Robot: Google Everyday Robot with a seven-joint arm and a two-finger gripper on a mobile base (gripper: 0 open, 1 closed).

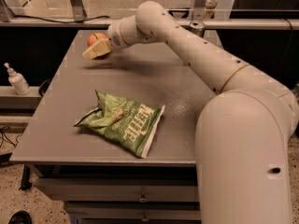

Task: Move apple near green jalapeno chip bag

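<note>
The red-orange apple (96,38) sits near the far left corner of the grey table (140,78). My gripper (96,50) is right in front of the apple and partly covers it. The green jalapeno chip bag (122,122) lies flat and crumpled near the table's front edge, well apart from the apple, with white lettering and a white edge on its right side.
The top of a drink can (196,27) shows behind my arm at the table's far side. A white pump bottle (17,80) stands on a ledge left of the table. Drawers (140,197) sit under the table's front edge.
</note>
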